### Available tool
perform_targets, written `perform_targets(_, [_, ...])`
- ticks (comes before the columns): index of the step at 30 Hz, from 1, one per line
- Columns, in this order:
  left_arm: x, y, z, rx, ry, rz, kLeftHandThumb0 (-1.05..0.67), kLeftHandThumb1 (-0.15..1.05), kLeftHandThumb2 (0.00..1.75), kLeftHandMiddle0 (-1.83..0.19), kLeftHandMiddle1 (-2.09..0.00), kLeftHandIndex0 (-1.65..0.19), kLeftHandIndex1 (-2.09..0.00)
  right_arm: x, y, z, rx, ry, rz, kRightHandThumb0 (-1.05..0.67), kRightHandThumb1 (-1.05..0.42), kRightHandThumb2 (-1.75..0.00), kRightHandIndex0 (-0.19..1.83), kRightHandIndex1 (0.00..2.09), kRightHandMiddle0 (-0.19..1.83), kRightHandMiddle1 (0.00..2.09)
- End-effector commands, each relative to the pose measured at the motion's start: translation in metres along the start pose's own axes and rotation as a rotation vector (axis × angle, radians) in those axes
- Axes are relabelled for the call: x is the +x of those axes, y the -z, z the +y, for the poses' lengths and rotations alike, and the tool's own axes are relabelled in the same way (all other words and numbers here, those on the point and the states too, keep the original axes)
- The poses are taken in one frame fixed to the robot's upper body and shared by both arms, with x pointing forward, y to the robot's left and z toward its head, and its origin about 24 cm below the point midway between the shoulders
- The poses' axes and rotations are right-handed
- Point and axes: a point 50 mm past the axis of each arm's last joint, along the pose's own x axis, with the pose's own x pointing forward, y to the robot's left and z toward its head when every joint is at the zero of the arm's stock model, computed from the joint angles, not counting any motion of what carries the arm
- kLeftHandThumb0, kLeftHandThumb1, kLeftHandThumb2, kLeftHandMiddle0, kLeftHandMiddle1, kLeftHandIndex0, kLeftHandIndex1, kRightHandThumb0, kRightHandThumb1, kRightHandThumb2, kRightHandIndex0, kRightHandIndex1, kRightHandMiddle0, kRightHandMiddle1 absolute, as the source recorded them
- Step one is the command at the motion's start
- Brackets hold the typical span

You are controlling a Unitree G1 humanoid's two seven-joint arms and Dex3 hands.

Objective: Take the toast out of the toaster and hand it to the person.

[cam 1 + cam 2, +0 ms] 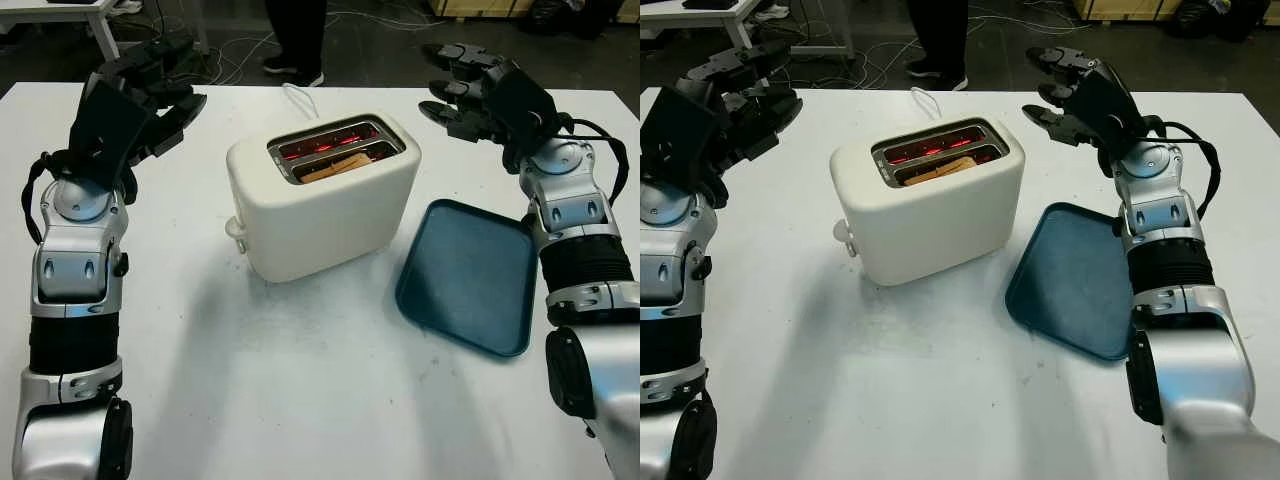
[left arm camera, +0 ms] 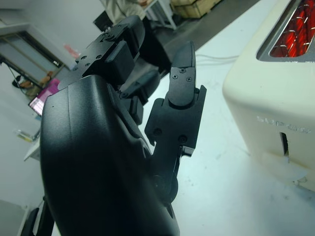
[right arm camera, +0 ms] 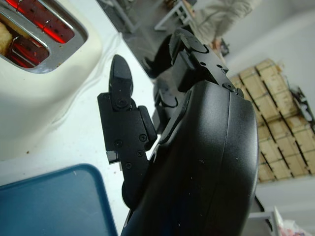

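Note:
A cream toaster (image 1: 320, 200) stands in the middle of the white table (image 1: 300, 400), its slots glowing red. A slice of toast (image 1: 335, 167) sits low in the nearer slot; the toast (image 1: 940, 168) barely rises above the rim. My left hand (image 1: 150, 100) hovers open to the left of the toaster, well apart from it. My right hand (image 1: 465, 90) hangs open at the far right, beyond the toaster's right end and above the table. A person (image 1: 295, 40) stands behind the table; legs and shoes show.
A dark blue tray (image 1: 470, 275) lies flat to the right of the toaster, under my right forearm. The toaster's white cord (image 1: 298, 98) runs off the table's far edge. Desks and cables crowd the floor behind.

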Motion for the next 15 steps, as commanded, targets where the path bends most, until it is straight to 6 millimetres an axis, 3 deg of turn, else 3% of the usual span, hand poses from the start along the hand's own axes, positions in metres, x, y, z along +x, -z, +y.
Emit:
perform_targets(1, [0.0005, -0.0009, -0.0011, -0.001, -0.001, -0.012, -0.26, 0.92, 0.21, -0.28, -0.84, -0.60, -0.05, -0.0018, 0.0004, -0.0017, -0.003, 0.001, 0.005, -0.22, -0.92, -0.28, 0.44, 0.01, 0.42, 0.00])
perform_targets(15, [0.0003, -0.0010, -0.0007, -0.005, 0.000, -0.013, -0.26, 0.92, 0.21, -0.28, -0.85, -0.60, -0.06, -0.0010, -0.0012, -0.0006, -0.005, -0.006, -0.001, -0.20, -0.92, -0.28, 0.52, 0.04, 0.42, 0.01])
